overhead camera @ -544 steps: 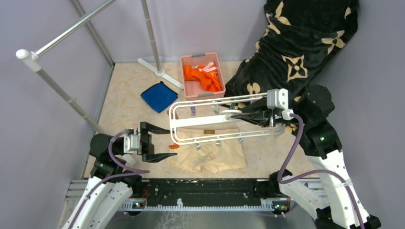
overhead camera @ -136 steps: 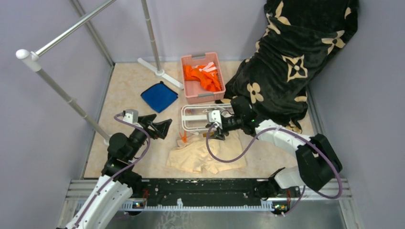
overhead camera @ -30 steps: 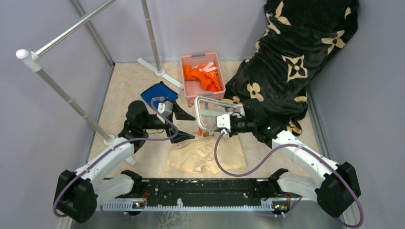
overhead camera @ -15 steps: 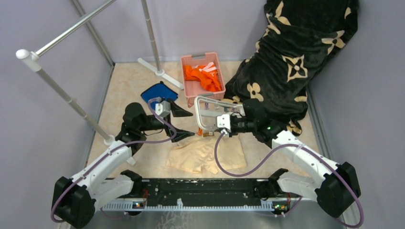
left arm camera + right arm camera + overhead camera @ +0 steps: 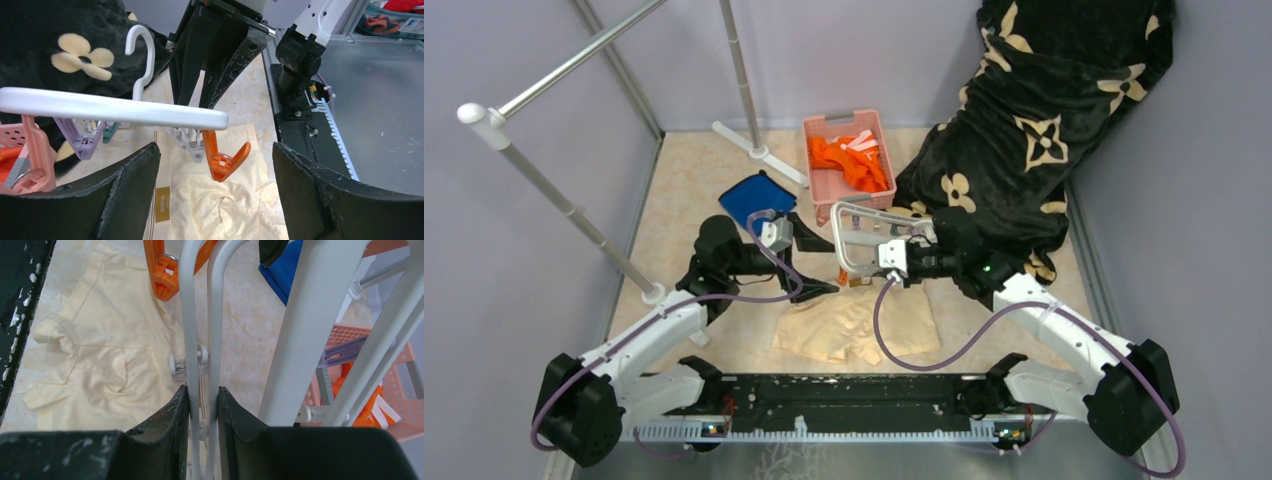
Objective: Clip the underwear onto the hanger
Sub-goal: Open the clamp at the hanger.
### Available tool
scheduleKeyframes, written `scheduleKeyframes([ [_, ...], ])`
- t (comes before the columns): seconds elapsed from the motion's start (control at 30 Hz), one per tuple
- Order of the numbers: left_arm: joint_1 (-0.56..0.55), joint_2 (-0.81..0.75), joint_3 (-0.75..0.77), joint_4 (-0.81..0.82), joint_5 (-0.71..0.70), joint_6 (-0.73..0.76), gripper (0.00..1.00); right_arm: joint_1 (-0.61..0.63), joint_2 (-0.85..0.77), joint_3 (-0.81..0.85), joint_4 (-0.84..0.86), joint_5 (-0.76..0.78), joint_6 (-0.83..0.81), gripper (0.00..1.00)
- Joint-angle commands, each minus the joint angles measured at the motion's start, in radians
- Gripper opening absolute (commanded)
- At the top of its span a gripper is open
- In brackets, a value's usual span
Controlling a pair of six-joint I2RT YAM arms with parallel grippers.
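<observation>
Top and wrist views, clipping stage. The right gripper (image 5: 202, 397) is clamped on two thin bars of the hanger (image 5: 115, 107), holding the white frame raised and tilted above the desk (image 5: 694, 180), with its hook pointing up towards the dark blanket. The left gripper (image 5: 817, 265) stands wide open and holds nothing. In its wrist view an orange clip (image 5: 220, 160) dangles from the frame's near end, framed between the two jaws but not yet touched.

The underwear (image 5: 864, 325) lies loosely rumpled on the desk, below and slightly nearer than the hanger, its small waistband label (image 5: 161, 204) showing. No clip grips the fabric.

Change over the last second: the right arm has kept the hanger where it was, while the left arm has edged a little closer to the frame's left end, jaws staying spread. A few seconds earlier the hanger sat lower and flatter, and the left gripper was well off to the left.

Reading: the hanger is now presented for work and the left gripper is lining up on the orange clip (or on the cloth beneath it; the frames do not settle which). The clipping itself is not yet begun.
</observation>
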Motion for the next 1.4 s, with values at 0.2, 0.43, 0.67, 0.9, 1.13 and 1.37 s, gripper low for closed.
scheduleKeyframes([
  [0.2, -0.044, 0.055, 0.008, 0.088, 0.038, -0.037, 0.88, -0.005, -0.031, 0.033, 0.124, -0.045, -0.035, 0.0],
  [0.43, -0.056, 0.073, 0.014, 0.099, 0.033, -0.05, 0.82, -0.005, -0.031, 0.026, 0.131, -0.045, -0.032, 0.0],
  [0.67, -0.059, 0.09, 0.02, 0.12, 0.042, -0.078, 0.76, -0.005, -0.034, 0.025, 0.13, -0.042, -0.03, 0.0],
  [0.9, -0.059, 0.09, 0.021, 0.135, 0.037, -0.08, 0.71, -0.005, -0.03, 0.026, 0.128, -0.041, -0.032, 0.0],
  [1.13, -0.059, 0.095, 0.027, 0.134, 0.03, -0.078, 0.65, -0.005, -0.027, 0.028, 0.124, -0.041, -0.031, 0.0],
  [1.37, -0.059, 0.094, 0.027, 0.127, 0.028, -0.078, 0.52, -0.005, -0.024, 0.029, 0.124, -0.041, -0.03, 0.0],
])
